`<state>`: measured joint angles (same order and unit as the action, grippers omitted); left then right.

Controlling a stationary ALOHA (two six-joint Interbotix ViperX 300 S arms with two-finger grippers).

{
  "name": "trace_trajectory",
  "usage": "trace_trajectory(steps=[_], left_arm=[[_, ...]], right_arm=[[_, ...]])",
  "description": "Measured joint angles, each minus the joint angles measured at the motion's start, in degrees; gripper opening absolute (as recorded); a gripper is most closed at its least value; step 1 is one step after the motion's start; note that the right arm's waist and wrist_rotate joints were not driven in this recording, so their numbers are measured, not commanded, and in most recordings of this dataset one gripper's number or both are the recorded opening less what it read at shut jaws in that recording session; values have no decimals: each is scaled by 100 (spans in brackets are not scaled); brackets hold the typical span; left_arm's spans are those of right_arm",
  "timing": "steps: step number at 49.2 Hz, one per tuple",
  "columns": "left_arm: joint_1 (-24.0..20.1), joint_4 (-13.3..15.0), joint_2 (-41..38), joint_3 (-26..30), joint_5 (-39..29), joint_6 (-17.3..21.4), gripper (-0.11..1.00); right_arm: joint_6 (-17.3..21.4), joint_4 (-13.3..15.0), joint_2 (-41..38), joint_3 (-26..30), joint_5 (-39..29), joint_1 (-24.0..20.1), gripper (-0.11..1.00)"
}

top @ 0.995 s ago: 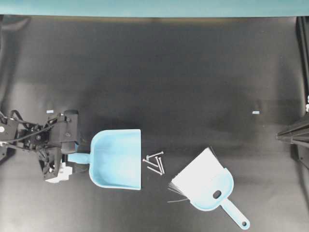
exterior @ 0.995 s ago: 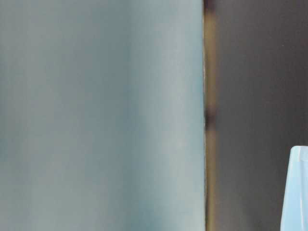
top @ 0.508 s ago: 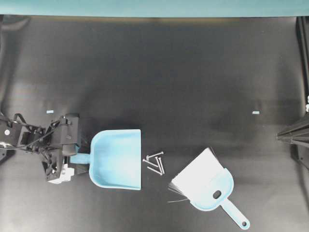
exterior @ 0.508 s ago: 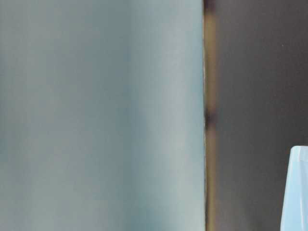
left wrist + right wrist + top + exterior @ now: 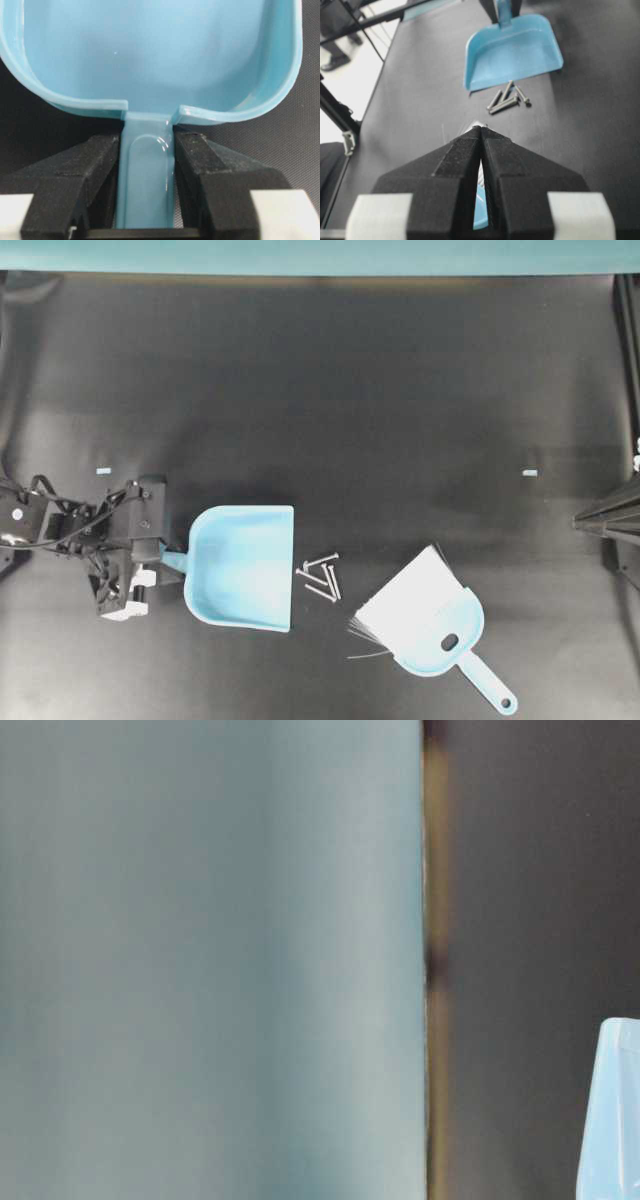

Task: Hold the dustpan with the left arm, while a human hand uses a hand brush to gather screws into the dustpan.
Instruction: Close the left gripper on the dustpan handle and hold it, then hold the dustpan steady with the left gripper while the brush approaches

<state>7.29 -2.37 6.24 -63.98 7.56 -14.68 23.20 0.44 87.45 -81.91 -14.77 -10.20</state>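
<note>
Altogether one light blue dustpan, one hand brush and about five small silver screws lie on the black table, with two pale blue tape marks farther off. At the left, the left gripper has its two black fingers pressed against either side of the dustpan's thin handle, closed on it just behind the tray. The tray opens away from this gripper toward the screws, which sit in a loose cluster just beyond its open edge. Farther right, the hand brush lies flat, bristles toward the screws. At the right edge, the right gripper has its fingers together, holding nothing.
</note>
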Motion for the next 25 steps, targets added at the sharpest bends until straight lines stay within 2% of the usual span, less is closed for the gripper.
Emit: trace_trajectory(steps=[25], left_arm=[[0, 0, 510, -9, -79, -53, 30]], right_arm=[[0, 0, 0, 0, 0, 0, 0]])
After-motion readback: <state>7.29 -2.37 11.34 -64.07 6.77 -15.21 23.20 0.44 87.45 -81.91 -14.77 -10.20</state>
